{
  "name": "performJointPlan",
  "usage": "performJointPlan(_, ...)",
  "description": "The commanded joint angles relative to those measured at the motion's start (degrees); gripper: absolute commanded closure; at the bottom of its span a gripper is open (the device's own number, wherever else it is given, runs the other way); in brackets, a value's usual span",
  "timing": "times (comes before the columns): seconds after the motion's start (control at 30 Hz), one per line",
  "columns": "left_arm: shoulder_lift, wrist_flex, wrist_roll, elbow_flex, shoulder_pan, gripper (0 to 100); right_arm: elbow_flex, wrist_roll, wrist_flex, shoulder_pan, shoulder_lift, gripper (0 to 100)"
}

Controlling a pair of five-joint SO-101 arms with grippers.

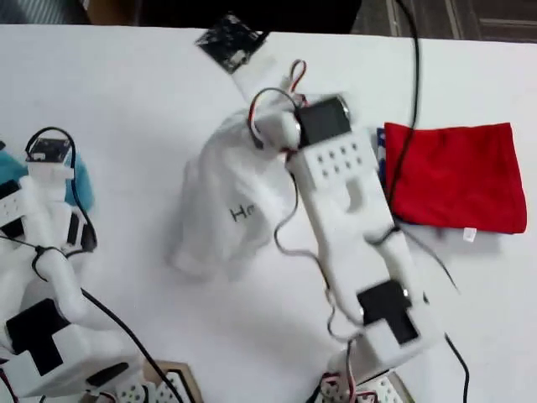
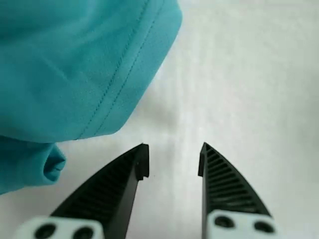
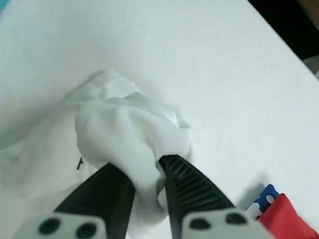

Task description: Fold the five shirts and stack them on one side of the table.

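Crumpled white fabric shirt (image 1: 222, 210) with dark lettering lies bunched mid-table on the white tabletop (image 1: 126, 92); the white plastic right arm (image 1: 344, 193) extends over it to its far edge (wrist end blurred). Folded red fabric shirt (image 1: 457, 176) lies flat just beside that arm; a teal cloth patch (image 1: 84, 186) shows behind the white left arm (image 1: 42, 218).

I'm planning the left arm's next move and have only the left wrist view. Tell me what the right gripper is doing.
Observer: The right gripper is shut on the white shirt, with cloth bunched in its grip.
Operator: Report where that shirt sits.
Observer: In the middle of the table, crumpled in a heap, not folded.
Operator: Name whatever else lies out there.
Observer: A red shirt lies flat toward the table's right side in the high view, a blue dotted cloth at its edge.
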Motion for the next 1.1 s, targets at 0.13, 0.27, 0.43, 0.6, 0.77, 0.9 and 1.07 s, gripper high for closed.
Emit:
performJointPlan(0.13,-0.53,2.2,-1.32,0.13,3.43,81,0.79,0.44,-6.9,9.36,7.87,80.0)
performJointPlan(0.27,-0.79,5.98,-1.32,-1.01,11.52,81,0.7,0.44,-6.11,10.51,6.37,76.5)
performJointPlan(0.43,-0.79,12.66,-1.05,-7.08,21.27,81,0.97,0.44,-5.05,11.47,1.27,76.5)
performJointPlan(0.6,-0.79,20.4,-1.76,-16.04,26.9,81,1.23,0.44,-2.77,14.81,-0.31,76.5)
performJointPlan(0.77,-0.79,28.66,-8.53,-21.58,32.35,81,1.32,0.44,-0.13,19.3,-0.31,76.5)
performJointPlan(0.9,-0.35,29.54,-11.52,-21.49,36.22,81,1.32,0.18,2.24,21.49,-0.31,76.5)
performJointPlan(1.07,-0.18,28.4,-14.68,-21.41,37.27,81,1.32,0.35,5.85,22.02,-0.66,76.5)
